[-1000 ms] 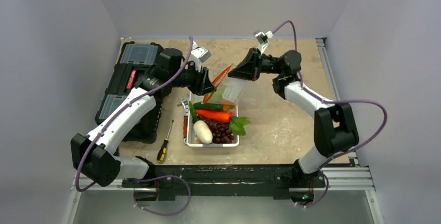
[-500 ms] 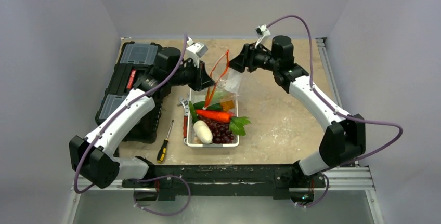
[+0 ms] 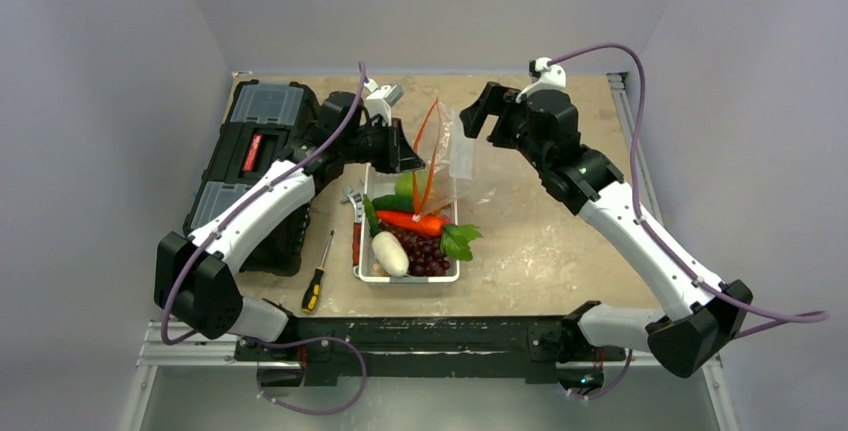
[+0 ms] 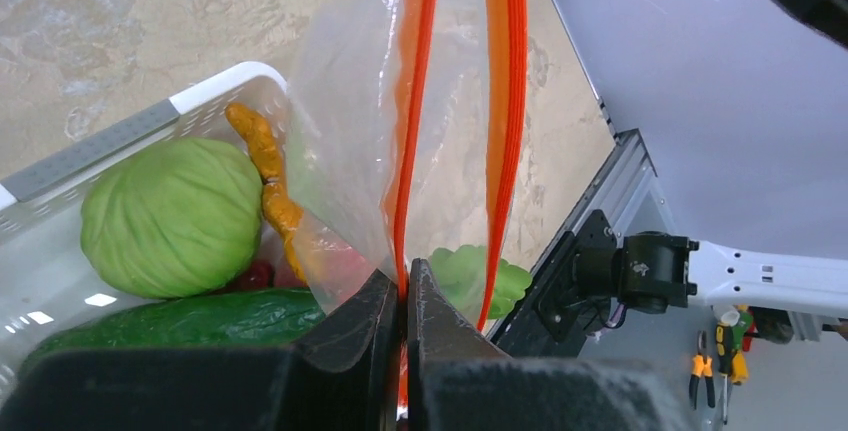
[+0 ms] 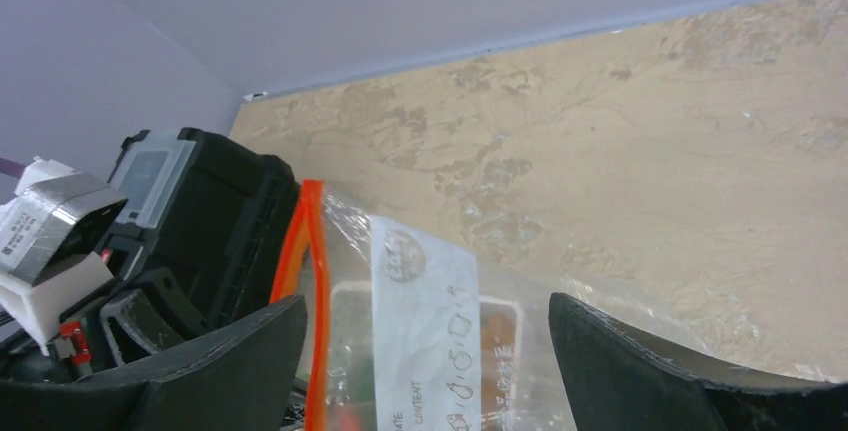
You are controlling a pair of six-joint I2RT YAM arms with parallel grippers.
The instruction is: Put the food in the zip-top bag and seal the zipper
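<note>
The food point(image 3: 412, 238) lies in the tray point(image 3: 407, 278) mid-way across the desk point(image 3: 540, 241), the zip-top bag point(image 3: 457, 156) above its far end, the toolbox point(image 3: 250, 151) left, the screwdriver point(image 3: 318, 276) between them.

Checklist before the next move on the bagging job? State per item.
1. Left tool clamped on the zipper: ok.
2. Right tool gripping the bag: not ok, it is open and touches nothing.
3. Bag mouth open: ok, the strip's two halves are apart.
4. Food in the bag: not ok; carrot, radish and grapes lie in the tray.
5. Bag bottom clear of the tray: cannot tell.
</note>
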